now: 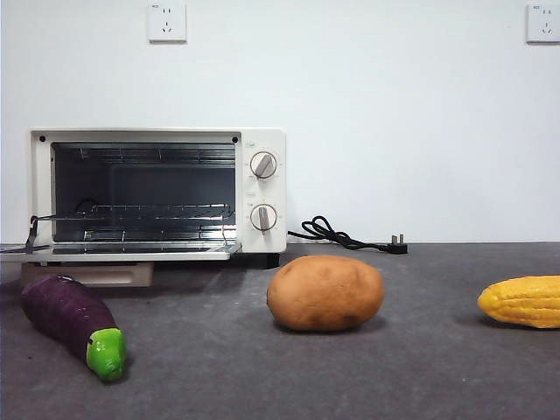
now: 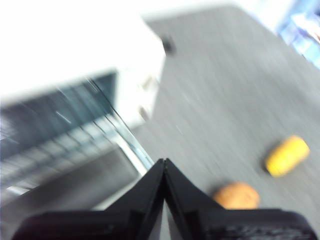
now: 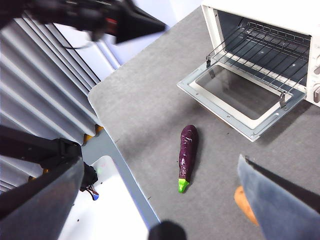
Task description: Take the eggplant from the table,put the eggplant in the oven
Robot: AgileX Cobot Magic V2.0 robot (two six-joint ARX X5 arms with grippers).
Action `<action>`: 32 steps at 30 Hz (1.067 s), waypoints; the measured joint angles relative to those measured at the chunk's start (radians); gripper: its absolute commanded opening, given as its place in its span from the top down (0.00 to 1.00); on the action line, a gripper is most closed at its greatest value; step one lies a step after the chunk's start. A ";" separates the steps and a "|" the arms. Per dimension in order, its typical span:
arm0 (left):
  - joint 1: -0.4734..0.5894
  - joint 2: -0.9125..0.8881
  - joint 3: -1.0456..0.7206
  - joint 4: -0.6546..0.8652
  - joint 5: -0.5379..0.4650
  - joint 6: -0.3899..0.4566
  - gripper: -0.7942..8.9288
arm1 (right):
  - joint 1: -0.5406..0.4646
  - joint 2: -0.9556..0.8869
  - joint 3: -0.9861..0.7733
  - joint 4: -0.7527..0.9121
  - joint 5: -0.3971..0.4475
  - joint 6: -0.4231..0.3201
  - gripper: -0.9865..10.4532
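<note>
The dark purple eggplant (image 1: 73, 321) with a green stem cap lies on the table (image 1: 420, 376) at the front left, just before the oven's lowered door; the right wrist view shows the eggplant (image 3: 187, 154) lying free. The cream-white oven (image 1: 157, 191) stands open at the back left with its wire rack bare. High above the table, my right gripper (image 3: 157, 162) is open wide and holds nothing. My left gripper (image 2: 164, 164) is shut and empty, up in the air near the oven (image 2: 100, 90); the right wrist view shows this left gripper (image 3: 142, 22) above the table's edge.
A brown potato (image 1: 325, 292) sits mid-table and a yellow corn cob (image 1: 523, 301) lies at the right. The oven's power cord (image 1: 346, 236) trails behind on the table. The oven door (image 3: 240, 102) lies flat open. The table edge (image 3: 102, 112) runs close to the eggplant.
</note>
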 measured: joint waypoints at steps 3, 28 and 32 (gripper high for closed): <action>0.000 -0.117 0.000 -0.021 -0.077 -0.006 0.92 | 0.000 0.000 0.000 0.000 0.000 0.000 0.34; 0.000 -0.436 0.000 -0.285 -0.301 -0.018 0.92 | 0.000 0.000 0.000 -0.021 0.000 -0.003 0.34; 0.000 -0.433 0.000 -0.284 -0.301 -0.018 0.92 | 0.025 0.013 0.000 -0.010 0.000 -0.002 0.34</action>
